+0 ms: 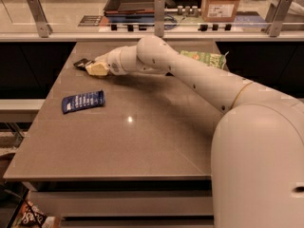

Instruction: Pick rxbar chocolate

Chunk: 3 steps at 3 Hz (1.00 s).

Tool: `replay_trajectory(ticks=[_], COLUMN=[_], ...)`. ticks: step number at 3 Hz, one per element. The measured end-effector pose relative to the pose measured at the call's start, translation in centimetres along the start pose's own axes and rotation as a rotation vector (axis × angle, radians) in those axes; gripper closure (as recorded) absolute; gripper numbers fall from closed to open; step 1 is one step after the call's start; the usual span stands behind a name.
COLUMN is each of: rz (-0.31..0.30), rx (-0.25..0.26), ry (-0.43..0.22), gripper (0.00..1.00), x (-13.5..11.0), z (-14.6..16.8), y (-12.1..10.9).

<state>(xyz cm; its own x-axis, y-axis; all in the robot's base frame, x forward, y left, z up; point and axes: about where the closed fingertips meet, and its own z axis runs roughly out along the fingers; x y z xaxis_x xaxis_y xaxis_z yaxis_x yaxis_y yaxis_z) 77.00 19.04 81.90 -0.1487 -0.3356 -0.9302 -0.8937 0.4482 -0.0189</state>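
Observation:
The rxbar chocolate (80, 63) is a small dark bar lying at the far left of the grey table (142, 137); only its left end shows. My gripper (93, 67) reaches in from the right and sits right over the bar, covering most of it. The white arm (190, 77) stretches across the back of the table to it.
A blue-wrapped bar (83, 101) lies on the left of the table, nearer than the gripper. A green crinkly bag (204, 58) lies at the back right, partly behind the arm. A glass rail with metal posts (159, 8) runs along the far edge.

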Motion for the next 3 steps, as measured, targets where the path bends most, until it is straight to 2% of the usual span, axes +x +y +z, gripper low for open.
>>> replay_trajectory(ticks=[1,3], rz=[0.000,-0.079], rx=[0.000,0.025], ry=[0.000,0.032], gripper=[1.00,1.00], x=[0.0,-3.9], z=[0.0,-1.9], y=[0.0,0.2])
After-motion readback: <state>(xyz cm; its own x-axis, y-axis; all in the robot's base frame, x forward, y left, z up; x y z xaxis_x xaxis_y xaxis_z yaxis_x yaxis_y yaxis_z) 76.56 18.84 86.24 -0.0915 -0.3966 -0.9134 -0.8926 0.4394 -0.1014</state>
